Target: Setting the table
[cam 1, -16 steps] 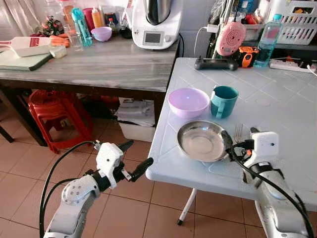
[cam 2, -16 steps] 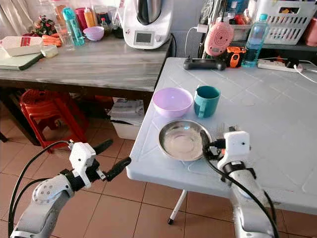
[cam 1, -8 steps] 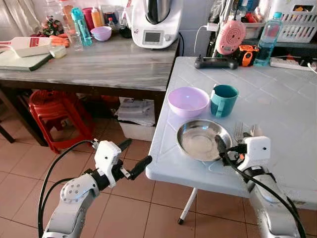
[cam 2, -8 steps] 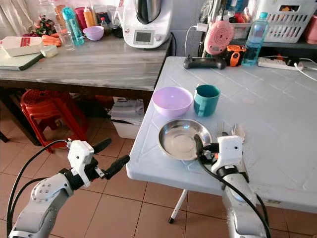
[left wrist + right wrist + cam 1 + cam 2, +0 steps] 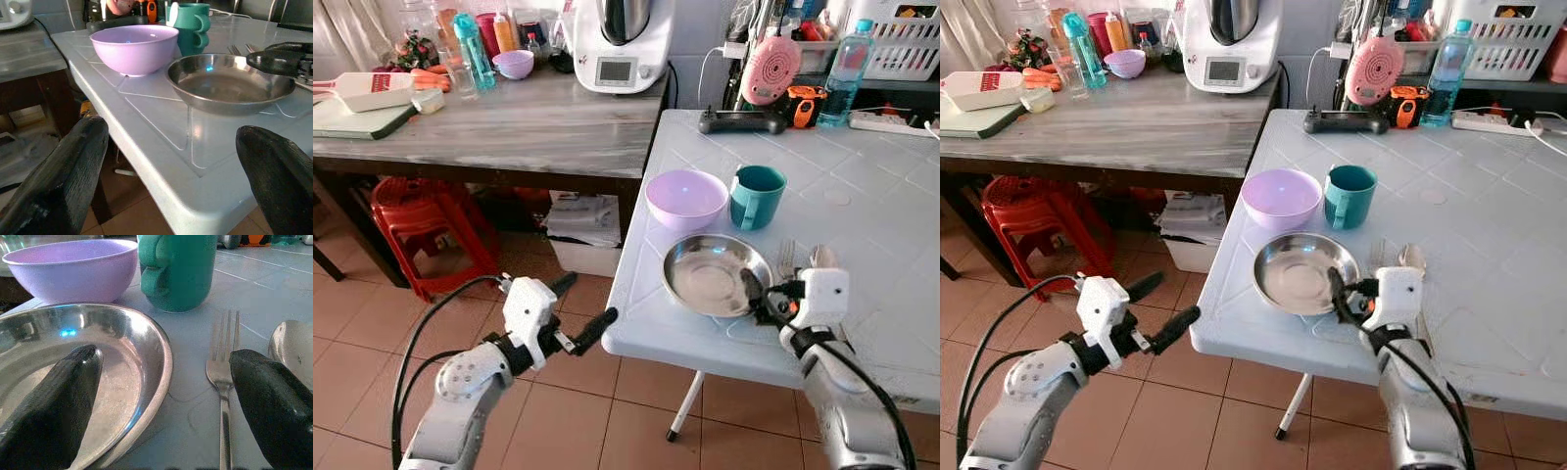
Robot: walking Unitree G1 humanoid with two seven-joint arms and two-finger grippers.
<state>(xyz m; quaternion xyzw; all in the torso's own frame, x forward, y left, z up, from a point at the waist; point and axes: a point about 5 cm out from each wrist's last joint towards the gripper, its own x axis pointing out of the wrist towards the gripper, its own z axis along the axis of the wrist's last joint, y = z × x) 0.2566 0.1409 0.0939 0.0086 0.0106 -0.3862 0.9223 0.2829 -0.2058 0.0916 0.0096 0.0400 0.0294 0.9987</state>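
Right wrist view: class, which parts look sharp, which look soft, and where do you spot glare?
Right wrist view: the fork and green mug are fairly sharp, the two black fingers close to the lens look soft, and a small blue-white glint sits inside the steel plate. Left wrist view: the same plate shows a similar glint, and the near fingers are blurred.
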